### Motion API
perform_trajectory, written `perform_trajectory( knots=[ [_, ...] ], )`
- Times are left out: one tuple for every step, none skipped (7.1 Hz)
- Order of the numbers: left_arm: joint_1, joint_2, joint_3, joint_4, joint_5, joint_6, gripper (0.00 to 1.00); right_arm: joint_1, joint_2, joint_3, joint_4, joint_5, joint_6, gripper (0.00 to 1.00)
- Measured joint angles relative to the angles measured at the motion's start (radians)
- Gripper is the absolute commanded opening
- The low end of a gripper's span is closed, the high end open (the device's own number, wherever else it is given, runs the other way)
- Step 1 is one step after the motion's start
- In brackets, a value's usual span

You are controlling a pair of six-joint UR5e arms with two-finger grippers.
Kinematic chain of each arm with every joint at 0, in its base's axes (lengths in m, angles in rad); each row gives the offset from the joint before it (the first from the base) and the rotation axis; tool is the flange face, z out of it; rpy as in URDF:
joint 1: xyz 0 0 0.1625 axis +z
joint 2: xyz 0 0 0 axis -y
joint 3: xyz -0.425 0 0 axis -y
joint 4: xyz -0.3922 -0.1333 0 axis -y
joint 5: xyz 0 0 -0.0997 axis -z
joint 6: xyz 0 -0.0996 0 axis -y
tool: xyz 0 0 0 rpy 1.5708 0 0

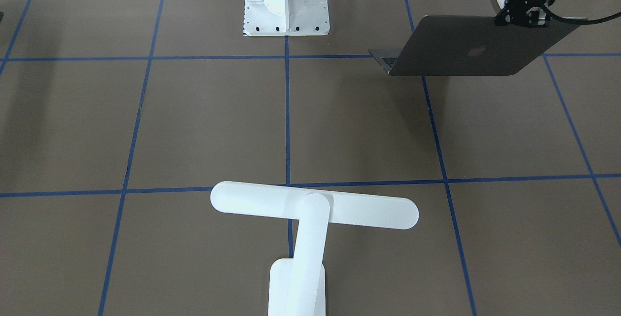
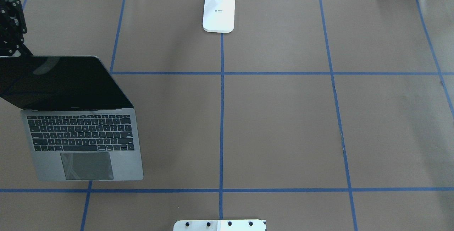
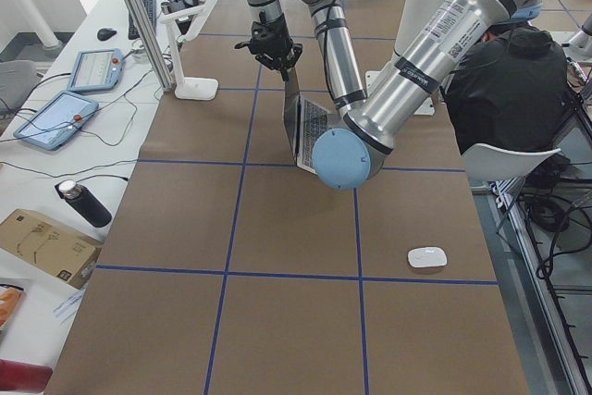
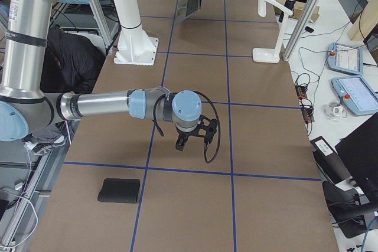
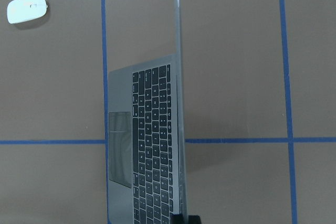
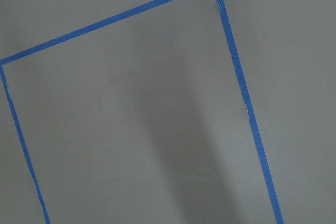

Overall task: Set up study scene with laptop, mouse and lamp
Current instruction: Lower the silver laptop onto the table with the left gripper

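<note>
- The lamp (image 1: 314,209) is standing nearest you.
- The left gripper (image 1: 523,17) is pinching the laptop (image 1: 465,46) lid; forcing the hinge risks tipping it backward.
- The right gripper (image 4: 192,140) is wide open.

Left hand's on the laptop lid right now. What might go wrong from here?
The left hand pinches the laptop lid near the middle of its top edge, not at a corner, so more pushing may twist the hinge or swing the base in the air. Nothing holds the base up: the right hand hangs far down the table. On release, a careless retreat might knock the open lid.
</note>
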Motion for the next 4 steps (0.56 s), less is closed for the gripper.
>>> perform_trajectory(
  knots=[
    [0.036, -0.021, 0.019, -0.007, 0.0, -0.042, 0.0, 0.0, 0.001, -0.002, 0.0, 0.0, 0.0, 1.0],
    [0.075, -0.043, 0.045, -0.017, 0.001, -0.08, 0.0, 0.0, 0.002, -0.002, 0.0, 0.0, 0.0, 1.0],
    [0.111, -0.066, 0.072, -0.028, 0.001, -0.113, 0.0, 0.0, 0.001, -0.002, 0.0, 0.0, 0.0, 1.0],
    [0.139, -0.087, 0.091, -0.039, 0.001, -0.146, 0.0, 0.0, 0.001, -0.002, 0.0, 0.0, 0.0, 1.0]
  ],
)
